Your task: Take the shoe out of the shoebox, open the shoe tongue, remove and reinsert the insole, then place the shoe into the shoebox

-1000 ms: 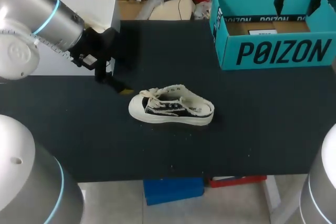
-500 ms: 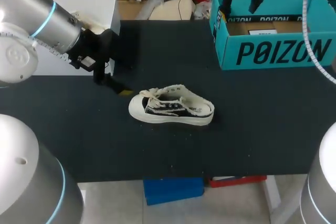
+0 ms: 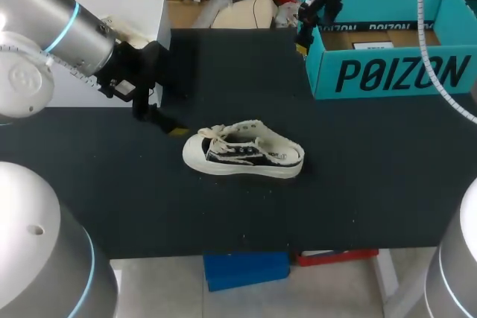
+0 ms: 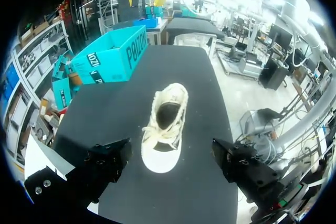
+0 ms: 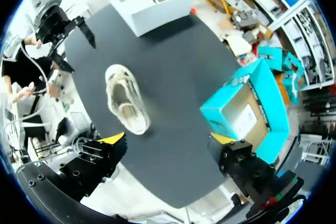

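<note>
- Lying on its sole mid-table point(image 3: 373, 184), the shoe point(image 3: 243, 158) was outside the shoebox point(image 3: 391, 72), with its long axis pointing toe-first at the left gripper point(image 3: 160, 118).
- Left gripper: fingers spread wide, empty, well above the table, short of the toe.
- Right gripper point(image 5: 166, 141): also wide, empty, up by the shoebox, well apart from the shoe.
- Left arm looked nearer.

cream-and-black canvas sneaker point(image 3: 243, 159) upright mid black surface point(image 3: 358, 184), toe twd L | L fingers point(image 3: 176, 130) well above table, short of toe, not touching | teal cardboard shoebox point(image 3: 387, 74) far R, open | R fingers point(image 3: 302, 31) at box's L wall
</note>
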Robot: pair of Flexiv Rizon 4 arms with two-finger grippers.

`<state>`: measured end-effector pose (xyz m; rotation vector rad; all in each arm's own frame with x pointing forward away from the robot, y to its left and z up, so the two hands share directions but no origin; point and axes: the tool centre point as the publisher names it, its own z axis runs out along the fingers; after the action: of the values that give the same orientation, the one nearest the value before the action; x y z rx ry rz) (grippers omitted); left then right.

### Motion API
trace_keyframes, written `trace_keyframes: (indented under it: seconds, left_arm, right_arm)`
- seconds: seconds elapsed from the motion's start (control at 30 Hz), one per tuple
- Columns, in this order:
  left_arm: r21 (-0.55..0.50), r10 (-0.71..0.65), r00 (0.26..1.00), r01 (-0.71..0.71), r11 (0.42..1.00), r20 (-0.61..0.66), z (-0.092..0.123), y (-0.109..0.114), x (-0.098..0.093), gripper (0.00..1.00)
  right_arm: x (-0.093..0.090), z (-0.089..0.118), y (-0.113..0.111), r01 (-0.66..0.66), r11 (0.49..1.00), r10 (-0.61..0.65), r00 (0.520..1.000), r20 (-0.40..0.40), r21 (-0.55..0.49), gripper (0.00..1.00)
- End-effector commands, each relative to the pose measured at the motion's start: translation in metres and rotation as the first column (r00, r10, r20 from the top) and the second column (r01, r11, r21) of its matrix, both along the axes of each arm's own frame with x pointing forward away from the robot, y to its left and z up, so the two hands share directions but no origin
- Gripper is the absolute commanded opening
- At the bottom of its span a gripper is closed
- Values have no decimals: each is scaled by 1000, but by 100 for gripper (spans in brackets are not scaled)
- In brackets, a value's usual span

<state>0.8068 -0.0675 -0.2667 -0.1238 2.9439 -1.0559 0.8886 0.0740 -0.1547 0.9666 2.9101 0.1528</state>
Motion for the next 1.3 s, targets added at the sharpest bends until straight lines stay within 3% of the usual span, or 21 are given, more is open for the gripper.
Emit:
trace_keyframes:
  seconds: [0.03,0.5,0.57,0.67,0.77,1.3]
  left_arm:
    - [-2,1,1000,-1,1000,4,-1,0,0,100]
    - [-2,1,1000,-1,1000,4,-1,0,0,100]
    - [-2,1,1000,-1,1000,4,-1,0,0,100]
    - [-2,1,1000,-1,1000,4,-1,0,0,100]
    - [-2,1,1000,-1,1000,4,-1,0,0,100]
    - [-2,1,1000,-1,1000,4,-1,0,0,100]
  right_arm:
    - [-2,-2,-4,-1,1000,1,1000,16,26,100]
    - [-2,-2,-4,-1,1000,1,1000,16,26,100]
    - [-22,-5,10,-154,984,150,987,53,87,100]
    - [-51,-12,34,-394,890,384,919,90,229,100]
    - [-75,-19,50,-600,715,571,797,196,360,100]
    - [-75,-19,50,-600,715,571,797,196,360,100]
